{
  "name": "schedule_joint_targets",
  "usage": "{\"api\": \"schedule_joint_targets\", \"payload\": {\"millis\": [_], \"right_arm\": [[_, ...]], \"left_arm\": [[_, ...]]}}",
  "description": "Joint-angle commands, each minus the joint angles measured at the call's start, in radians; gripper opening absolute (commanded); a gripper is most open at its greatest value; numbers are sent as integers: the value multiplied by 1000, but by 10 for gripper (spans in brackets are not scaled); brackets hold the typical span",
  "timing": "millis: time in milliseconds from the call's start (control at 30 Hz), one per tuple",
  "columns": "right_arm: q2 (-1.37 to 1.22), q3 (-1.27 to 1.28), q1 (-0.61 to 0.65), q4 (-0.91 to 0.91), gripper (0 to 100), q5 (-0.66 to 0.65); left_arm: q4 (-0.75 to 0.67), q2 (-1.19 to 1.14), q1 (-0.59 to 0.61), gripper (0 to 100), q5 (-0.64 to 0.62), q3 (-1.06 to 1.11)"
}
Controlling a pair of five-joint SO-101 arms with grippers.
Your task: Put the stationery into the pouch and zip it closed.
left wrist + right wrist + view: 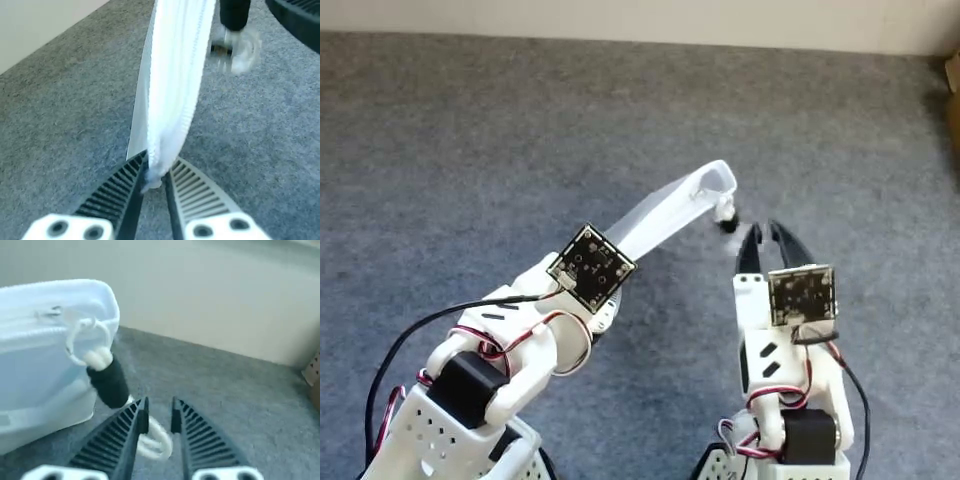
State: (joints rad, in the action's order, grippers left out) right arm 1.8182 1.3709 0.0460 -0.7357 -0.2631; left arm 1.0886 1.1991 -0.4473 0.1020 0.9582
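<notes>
Grey carpet [470,130] stretches wide to the upper left and right, with a wall edge along the top. The left gripper [157,165] pinches the white pouch [670,210] at centre. The right gripper [767,240], jaws slightly parted, sits just beside the zip pull [728,222].

Pouch [665,212] left of right claw [766,232]

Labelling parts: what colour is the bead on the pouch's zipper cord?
The bead is black; the right wrist view shows it best.
</notes>
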Motion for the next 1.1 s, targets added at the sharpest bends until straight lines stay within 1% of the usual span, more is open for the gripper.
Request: {"api": "schedule_joint_targets", "payload": {"millis": [0,67,167,233,300,400,667,767,833,1033,1067], "right_arm": [[13,-150,10,-162,171,114],[13,-171,65,-189,204,167],[2,-173,179,-188,224,176],[2,-171,243,-154,224,178],[1,-151,272,-102,224,178],[1,-85,272,-5,224,178],[-1,38,268,160,220,172],[-1,70,268,219,171,170],[-1,74,268,245,149,170],[-1,82,266,259,135,170],[-1,87,257,259,113,169]], "left_arm": [[15,-5,22,5,-11,-1],[14,-5,22,5,-11,-1],[15,-5,22,5,-11,-1],[17,-5,22,5,-11,-1],[17,-5,22,5,-11,-1],[17,-5,22,5,-11,-1],[17,-5,22,5,-11,-1],[17,-5,22,5,-11,-1],[17,-5,22,5,-11,-1],[17,-5,22,5,-11,-1],[17,-5,22,5,-11,-1]]}}
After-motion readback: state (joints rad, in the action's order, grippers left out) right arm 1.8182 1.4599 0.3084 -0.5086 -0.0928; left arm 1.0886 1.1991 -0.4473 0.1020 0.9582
